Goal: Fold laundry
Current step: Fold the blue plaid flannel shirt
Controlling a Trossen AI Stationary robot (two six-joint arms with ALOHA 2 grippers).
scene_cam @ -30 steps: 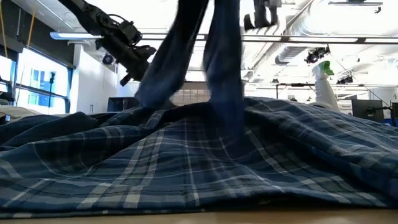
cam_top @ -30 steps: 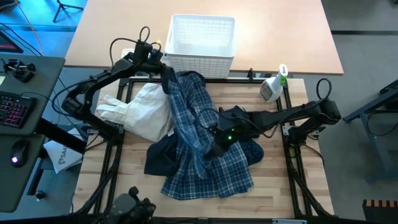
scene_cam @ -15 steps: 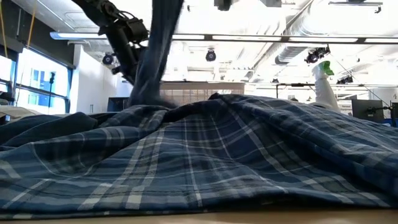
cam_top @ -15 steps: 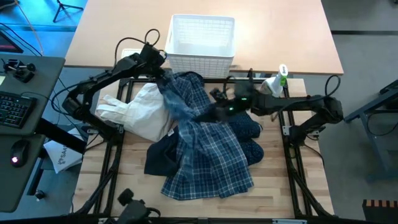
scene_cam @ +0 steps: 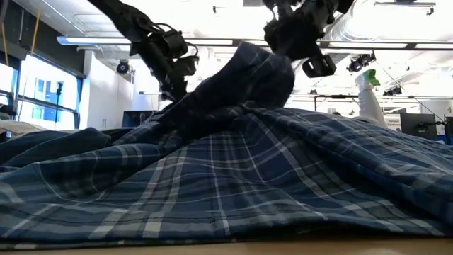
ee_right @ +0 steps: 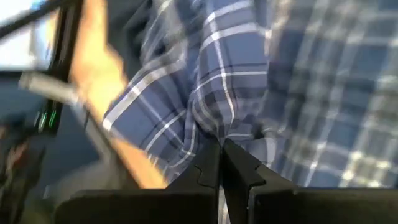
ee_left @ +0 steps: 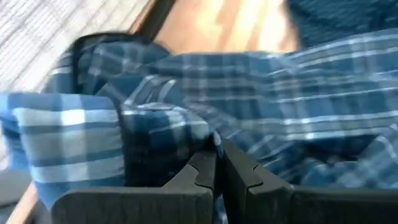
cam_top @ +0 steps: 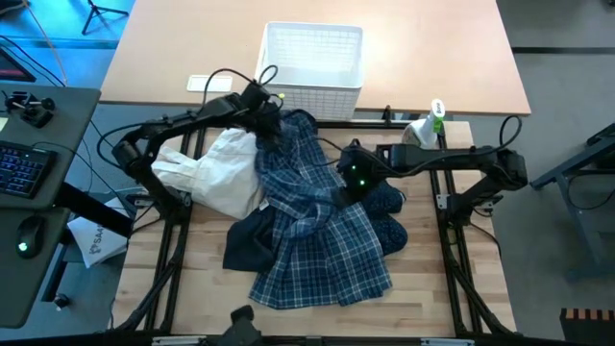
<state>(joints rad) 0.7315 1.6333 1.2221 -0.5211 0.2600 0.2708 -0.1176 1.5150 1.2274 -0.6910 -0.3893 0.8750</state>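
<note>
**Q:** What does the figure show, and where might the fold fail?

**A:** A blue-and-white plaid cotton shirt (cam_top: 312, 226) lies crumpled along the middle of the pale wooden slatted table (cam_top: 423, 279), its far end bunched near the white lattice plastic basket (cam_top: 312, 60). The left gripper (cam_top: 272, 127) has its jaws pressed together on a pinch of plaid at that far end. The right gripper (cam_top: 348, 183) is likewise clamped on a fold of the same shirt, near its middle. Both pinches look thin; a hard pull, by my judgement, could slip the cloth free.

**Q:** Any other hazards?

**A:** The two grips sit close together on rumpled fabric, so lifting may raise a twisted rope of cloth, not a flat panel. Beneath the shirt lies a dark navy soft garment (cam_top: 245, 245), and a navy piece with tiny dots (cam_top: 389, 216) shows beside the right gripper; either could be dragged along. A cream-white rumpled fabric heap (cam_top: 216, 168) touches the shirt's left edge and may snag too. A white plastic spray bottle with a green nozzle (cam_top: 423, 130) stands near the right arm's reach and might be knocked.

**Q:** How do the materials behave?

**A:** The plaid is thin, woven, limp, holding soft ridges in the low view. The basket is rigid openwork; the table is hard and smooth.
</note>
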